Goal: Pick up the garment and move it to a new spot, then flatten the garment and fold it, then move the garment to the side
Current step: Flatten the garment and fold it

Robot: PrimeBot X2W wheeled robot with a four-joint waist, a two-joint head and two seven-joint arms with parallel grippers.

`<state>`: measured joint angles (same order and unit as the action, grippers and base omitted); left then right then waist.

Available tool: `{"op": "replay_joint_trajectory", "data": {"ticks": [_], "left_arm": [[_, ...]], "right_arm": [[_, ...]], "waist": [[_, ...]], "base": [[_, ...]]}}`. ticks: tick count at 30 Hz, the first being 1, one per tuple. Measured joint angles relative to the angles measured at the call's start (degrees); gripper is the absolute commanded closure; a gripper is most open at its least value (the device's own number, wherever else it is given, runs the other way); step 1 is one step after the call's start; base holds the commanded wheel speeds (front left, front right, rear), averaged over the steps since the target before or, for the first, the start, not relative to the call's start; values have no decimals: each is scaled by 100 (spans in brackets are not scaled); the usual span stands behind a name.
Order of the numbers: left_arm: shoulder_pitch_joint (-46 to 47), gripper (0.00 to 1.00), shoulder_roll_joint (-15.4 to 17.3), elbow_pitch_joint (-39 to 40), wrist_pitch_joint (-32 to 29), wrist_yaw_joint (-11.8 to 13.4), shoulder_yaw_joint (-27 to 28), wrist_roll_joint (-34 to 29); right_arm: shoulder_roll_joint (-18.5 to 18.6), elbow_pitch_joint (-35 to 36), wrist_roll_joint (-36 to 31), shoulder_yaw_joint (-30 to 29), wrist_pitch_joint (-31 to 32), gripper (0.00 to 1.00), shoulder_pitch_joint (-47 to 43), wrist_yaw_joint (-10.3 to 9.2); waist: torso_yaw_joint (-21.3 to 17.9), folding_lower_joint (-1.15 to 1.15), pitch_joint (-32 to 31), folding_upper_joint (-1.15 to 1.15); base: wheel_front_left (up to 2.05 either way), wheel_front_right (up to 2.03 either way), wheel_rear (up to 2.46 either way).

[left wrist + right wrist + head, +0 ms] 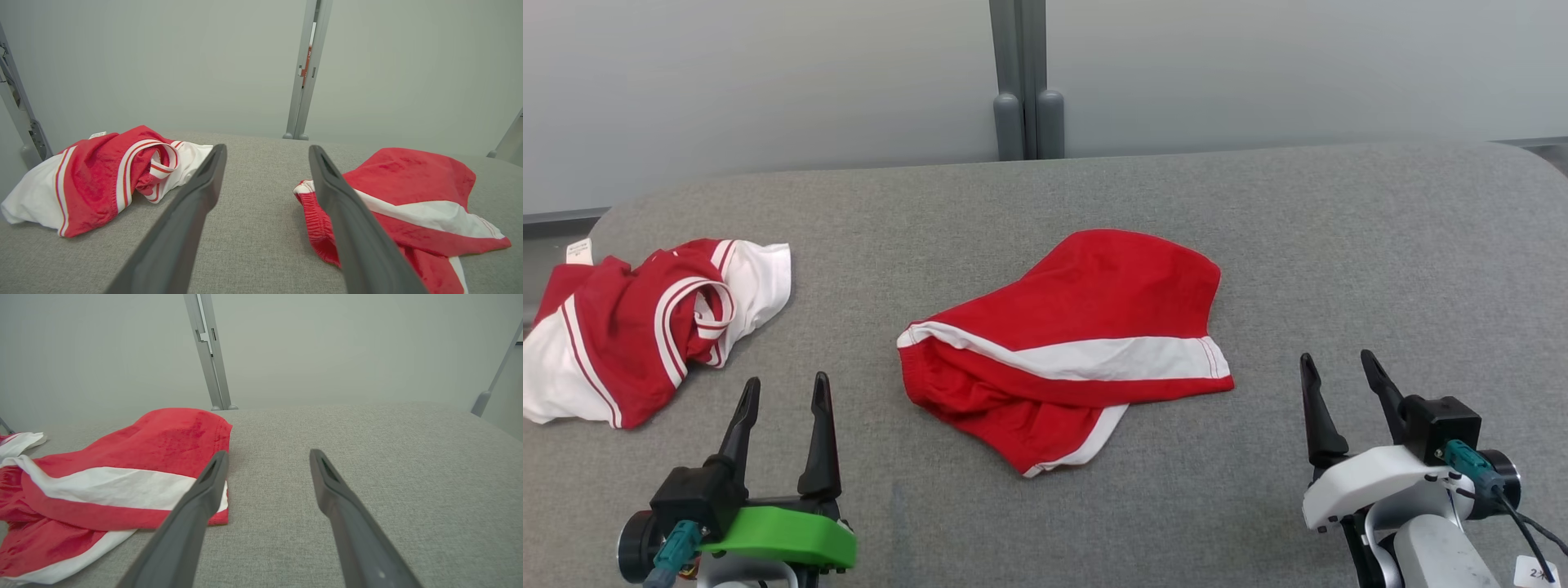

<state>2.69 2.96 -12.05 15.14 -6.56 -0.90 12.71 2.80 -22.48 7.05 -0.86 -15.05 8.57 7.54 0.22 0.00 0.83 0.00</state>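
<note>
Both grippers stand with fingers spread wide and hold nothing. Seen from the head view, the left gripper sits at about 7 o'clock and the right gripper at about 5 o'clock. Both point toward 12 o'clock, with only bare cloth surface between each pair of dark fingers.

A red fabric garment with a broad white band lies loosely folded near the middle of the grey cloth-covered table, between the two grippers and apart from both. Its gathered waistband end points toward 9 o'clock.

In the left wrist view, the left gripper frames empty table, and the garment lies at 3 o'clock, partly behind one finger. In the right wrist view, the right gripper is likewise spread, with the garment at 9 o'clock; I cannot tell whether the near finger touches its edge.

A crumpled red-and-white striped garment lies at 9 o'clock near the table's edge, well apart from the first one.
</note>
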Motion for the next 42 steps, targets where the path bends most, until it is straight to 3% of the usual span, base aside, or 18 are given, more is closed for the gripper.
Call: {"op": "replay_joint_trajectory", "data": {"ticks": [13,18,23,34,42], "left_arm": [[61,0,-10,-449,0,-47,-191,180],[693,0,-11,-1245,-25,-47,-485,318],[1655,0,-20,-2067,-679,-36,-780,834],[2835,0,-21,-2959,-1703,546,-1160,1895],[3002,0,-19,-3112,-1969,709,-1424,2329]], "right_arm": [[7,-129,352,292,47,0,200,-1],[3,-225,664,748,772,0,750,-1],[37,-476,1007,1003,1814,0,1282,-1],[168,-615,1252,1447,2366,0,1935,-1],[209,-676,1315,1392,2457,0,1906,-1]], "waist": [[-56,0,54,0],[-61,0,190,0],[-42,0,401,0],[-62,0,968,0],[-94,0,1158,0]], "base": [[0,0,0],[0,0,0],[0,0,0],[0,0,0],[0,0,0]]}}
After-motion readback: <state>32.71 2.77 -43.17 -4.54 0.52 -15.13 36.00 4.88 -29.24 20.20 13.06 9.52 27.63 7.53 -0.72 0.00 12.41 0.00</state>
